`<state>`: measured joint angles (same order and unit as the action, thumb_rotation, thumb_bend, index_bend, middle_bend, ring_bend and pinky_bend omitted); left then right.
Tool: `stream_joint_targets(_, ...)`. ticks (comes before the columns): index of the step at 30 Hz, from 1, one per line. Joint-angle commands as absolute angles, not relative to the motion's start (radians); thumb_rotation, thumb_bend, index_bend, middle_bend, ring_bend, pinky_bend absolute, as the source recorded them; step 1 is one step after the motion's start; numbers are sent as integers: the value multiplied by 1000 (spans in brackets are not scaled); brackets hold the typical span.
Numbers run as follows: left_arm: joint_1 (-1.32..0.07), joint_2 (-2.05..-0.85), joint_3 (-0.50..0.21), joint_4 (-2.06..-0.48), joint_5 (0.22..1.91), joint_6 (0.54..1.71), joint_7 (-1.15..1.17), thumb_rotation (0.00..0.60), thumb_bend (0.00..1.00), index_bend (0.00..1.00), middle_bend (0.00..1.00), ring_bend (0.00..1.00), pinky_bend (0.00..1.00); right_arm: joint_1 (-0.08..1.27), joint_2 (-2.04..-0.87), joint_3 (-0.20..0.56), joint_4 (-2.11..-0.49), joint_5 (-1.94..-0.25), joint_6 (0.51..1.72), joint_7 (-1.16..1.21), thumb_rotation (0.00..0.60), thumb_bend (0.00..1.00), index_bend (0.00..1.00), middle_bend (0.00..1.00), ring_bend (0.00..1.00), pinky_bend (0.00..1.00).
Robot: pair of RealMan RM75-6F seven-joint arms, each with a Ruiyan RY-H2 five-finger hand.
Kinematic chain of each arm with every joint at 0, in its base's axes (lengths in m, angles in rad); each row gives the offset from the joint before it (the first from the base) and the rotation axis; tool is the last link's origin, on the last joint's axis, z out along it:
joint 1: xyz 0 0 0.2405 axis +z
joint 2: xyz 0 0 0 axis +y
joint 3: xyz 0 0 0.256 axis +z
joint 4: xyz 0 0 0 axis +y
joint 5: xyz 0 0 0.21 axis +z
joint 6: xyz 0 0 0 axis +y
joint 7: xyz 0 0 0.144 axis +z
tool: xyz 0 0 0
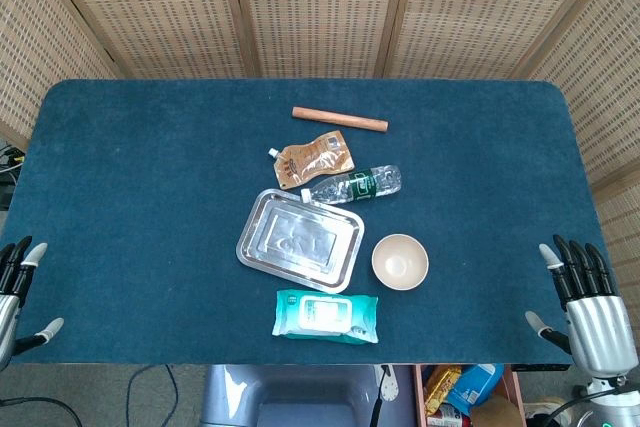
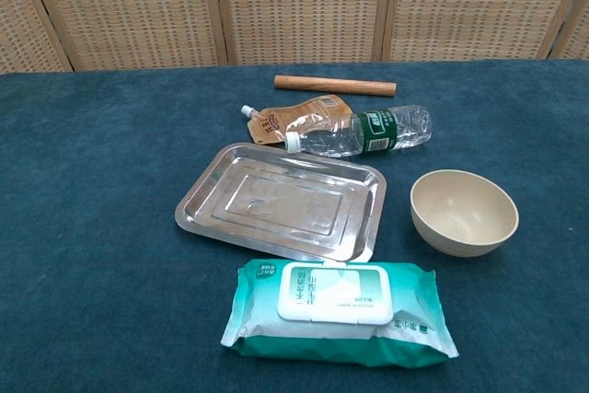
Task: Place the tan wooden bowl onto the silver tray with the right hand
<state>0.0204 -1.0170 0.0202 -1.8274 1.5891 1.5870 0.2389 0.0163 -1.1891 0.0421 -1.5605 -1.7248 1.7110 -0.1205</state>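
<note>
While untouched, one bowl (image 2: 463, 212), one tray (image 2: 281, 201).

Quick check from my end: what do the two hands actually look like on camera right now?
Only the head view shows them. The right hand has a brushed silver metal palm, black fingers and pale grey fingertips, above a silver wrist. The left hand is cut off at the frame edge; its visible part shows the same black fingers, light tips and silver body. No markings or sleeves are visible, but a black cable runs across the right wrist.

Tan bowl (image 2: 463, 212); silver tray (image 2: 213, 192); teal wipes pack (image 2: 339, 310) (white lid); dark blue tablecloth (image 2: 92, 181)
</note>
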Motion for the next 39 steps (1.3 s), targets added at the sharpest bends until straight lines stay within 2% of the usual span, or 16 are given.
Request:
stream_joint_targets(1,17,-1010,22,-1833,1580,1573,242,600,0,0,0,0,0,16,-1190,38,-1563,-1722,1700,-133,600,0,0,0,0,0)
stream_joint_targets(7,9,-1015,15,-1832,1565,1557,254,600,0,0,0,0,0,29,-1197,22,-1569,-1732,1659,-148,600,0,0,0,0,0)
stream_joint_targets(13,-1,-1025,0,-1825,1537,1543,266,600,0,0,0,0,0,146,-1220,12,-1531,-1727,1435,-175,600,0,5,0,0,0)
stream_joint_targets(16,-6,-1031,-9,-1824,1520,1538,276,600,0,0,0,0,0,215,-1244,7,-1510,-1736,1329,-156,600,0,61,0,0,0)
stream_joint_targets(22,-13,-1042,-20,-1819,1493,1528,294,600,0,0,0,0,0,292,-1304,1,-1461,-1743,1222,-143,600,2,228,0,0,0)
stream_joint_targets(25,-18,-1052,-28,-1812,1476,1522,306,600,0,0,0,0,0,327,-1355,13,-1413,-1733,1189,-142,600,57,315,0,0,0)
stream_joint_targets(29,-25,-1063,-30,-1804,1462,1509,319,600,0,0,0,0,0,351,-1390,13,-1370,-1719,1164,-140,600,136,345,0,0,0)
stream_joint_targets(36,-28,-1073,-31,-1798,1457,1510,330,600,0,0,0,0,0,385,-1439,7,-1321,-1713,1142,-153,600,204,383,0,0,0)
stream_joint_targets(39,-29,-1075,-30,-1798,1458,1511,333,600,0,0,0,0,0,396,-1455,9,-1310,-1704,1135,-160,600,268,466,0,0,0)
